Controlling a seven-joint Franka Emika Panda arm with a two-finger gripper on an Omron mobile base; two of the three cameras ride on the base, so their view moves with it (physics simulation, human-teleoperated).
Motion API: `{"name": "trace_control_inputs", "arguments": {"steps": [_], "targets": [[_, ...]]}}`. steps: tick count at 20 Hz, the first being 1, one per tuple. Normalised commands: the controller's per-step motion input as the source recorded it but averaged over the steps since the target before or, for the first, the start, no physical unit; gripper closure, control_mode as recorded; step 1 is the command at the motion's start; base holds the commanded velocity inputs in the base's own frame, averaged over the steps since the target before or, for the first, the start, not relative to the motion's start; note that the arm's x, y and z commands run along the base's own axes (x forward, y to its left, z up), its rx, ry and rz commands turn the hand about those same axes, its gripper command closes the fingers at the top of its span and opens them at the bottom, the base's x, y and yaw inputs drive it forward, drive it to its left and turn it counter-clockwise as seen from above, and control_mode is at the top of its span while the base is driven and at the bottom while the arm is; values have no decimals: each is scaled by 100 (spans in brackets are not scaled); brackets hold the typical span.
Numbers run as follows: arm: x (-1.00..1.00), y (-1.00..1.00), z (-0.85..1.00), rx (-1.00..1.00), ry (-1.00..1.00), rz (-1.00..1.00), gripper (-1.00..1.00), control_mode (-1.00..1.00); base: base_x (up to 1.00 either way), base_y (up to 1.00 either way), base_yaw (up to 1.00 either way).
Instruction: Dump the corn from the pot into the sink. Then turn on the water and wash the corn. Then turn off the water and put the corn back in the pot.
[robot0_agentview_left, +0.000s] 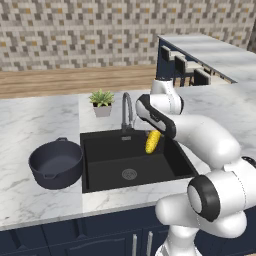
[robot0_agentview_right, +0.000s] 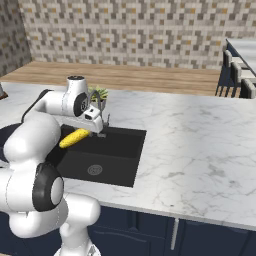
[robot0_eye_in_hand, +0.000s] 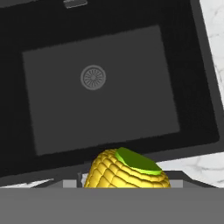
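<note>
Yellow corn (robot0_agentview_left: 152, 142) hangs in the air above the black sink (robot0_agentview_left: 100, 172), gripped by the gripper (robot0_eye_in_hand: 127, 181), whose jaws are closed on the cob's end near the faucet (robot0_agentview_left: 127, 113). The pot (robot0_agentview_left: 56, 163) stands empty on the marble counter (robot0_agentview_left: 35, 125), left of the basin. Likely step: lowering the cob into the sink. Next move calls for carrying it down into the basin, then releasing.

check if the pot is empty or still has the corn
Empty: the pot shows a bare inside; the corn is held up over the sink.
</note>
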Motion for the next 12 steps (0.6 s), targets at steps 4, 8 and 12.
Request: {"name": "trace_control_inputs", "arguments": {"steps": [4,8,12], "targets": [[-18,46,0,0,0,23,100,-100,0,0,0],[-11,46,0,0,0,25,100,-100,0,0,0],[-2,49,0,0,0,22,100,-100,0,0,0]]}}
